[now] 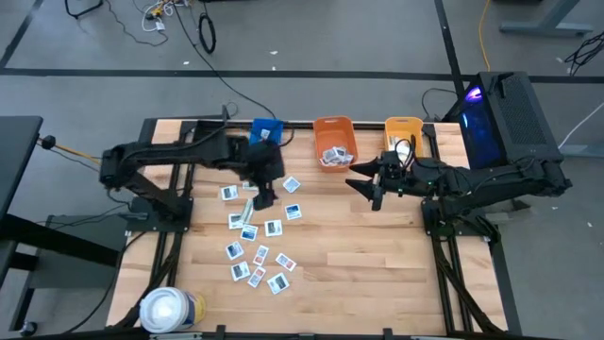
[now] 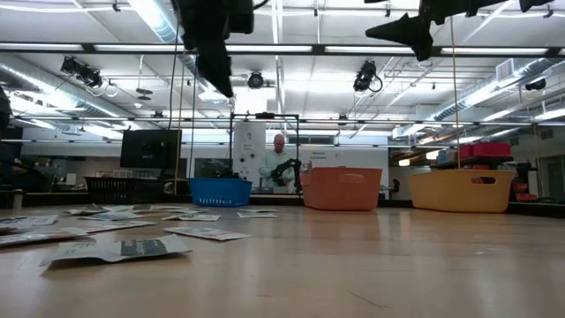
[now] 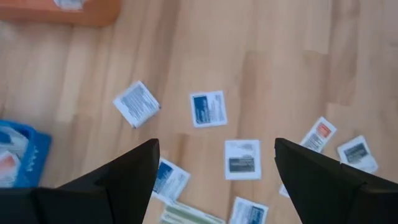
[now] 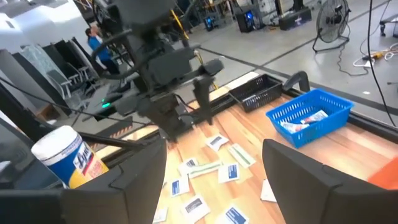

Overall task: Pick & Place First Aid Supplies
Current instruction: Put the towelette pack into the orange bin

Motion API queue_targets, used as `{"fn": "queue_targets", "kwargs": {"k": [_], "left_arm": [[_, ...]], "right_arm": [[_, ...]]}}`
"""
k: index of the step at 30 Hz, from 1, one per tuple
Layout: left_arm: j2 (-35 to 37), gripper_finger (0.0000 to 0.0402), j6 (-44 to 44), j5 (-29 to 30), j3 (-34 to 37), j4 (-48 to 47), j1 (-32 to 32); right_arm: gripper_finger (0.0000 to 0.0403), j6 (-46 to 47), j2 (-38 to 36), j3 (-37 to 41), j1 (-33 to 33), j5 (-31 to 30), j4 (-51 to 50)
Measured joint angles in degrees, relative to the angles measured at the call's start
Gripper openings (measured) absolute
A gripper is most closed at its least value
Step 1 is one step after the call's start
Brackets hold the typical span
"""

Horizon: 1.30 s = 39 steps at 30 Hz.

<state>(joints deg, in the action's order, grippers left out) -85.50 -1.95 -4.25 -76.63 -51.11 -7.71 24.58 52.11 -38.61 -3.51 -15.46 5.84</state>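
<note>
The first aid supplies, small flat white packets (image 1: pixel 253 234) with blue or red print, lie scattered flat on the left half of the wooden table (image 1: pixel 377 264). More packets lie in the orange bin (image 1: pixel 333 144) and the blue bin (image 1: pixel 267 130). My left gripper (image 1: pixel 264 196) hangs open above the far end of the scatter, pointing steeply down. In its wrist view the left gripper (image 3: pixel 214 158) has nothing between its fingers, with packets (image 3: pixel 208 109) on the table below. My right gripper (image 1: pixel 363 192) is open, raised and nearly level near the table's middle, and the right gripper (image 4: pixel 214 155) is empty.
Blue, orange and yellow bins (image 1: pixel 403 132) stand in a row at the table's far edge. A canister of wipes (image 1: pixel 170 310) stands at the near left corner. The table's right half (image 1: pixel 377 246) is bare wood. A person (image 2: pixel 279 159) stands in the room beyond the table.
</note>
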Motion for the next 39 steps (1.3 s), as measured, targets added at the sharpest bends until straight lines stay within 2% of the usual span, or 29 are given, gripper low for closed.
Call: {"fn": "queue_targets", "kwargs": {"k": [13,20,24,31,39], "left_arm": [[9.9,0.0323,-10.6,3.5,12.9,1.3,14.9],[18.2,0.0323,-18.9,9.1,24.2,5.3,23.7],[22.5,0.0323,-22.9,10.2,29.3,7.4,26.7],[24.0,0.0323,-29.1,10.0,34.0,7.9,32.1],[21.6,0.0323,-36.6,11.4,34.4,10.3,41.1]], "right_arm": [[0.0267,1.8,6.7,0.0,0.0,0.0,1.7],[0.0267,1.5,8.9,0.0,0.0,0.5,3.5],[0.0267,1.0,9.1,0.0,0.0,1.0,4.0],[0.0267,0.4,9.5,0.0,0.0,0.9,3.8],[0.0267,0.4,9.6,0.0,0.0,-0.3,3.9]]}}
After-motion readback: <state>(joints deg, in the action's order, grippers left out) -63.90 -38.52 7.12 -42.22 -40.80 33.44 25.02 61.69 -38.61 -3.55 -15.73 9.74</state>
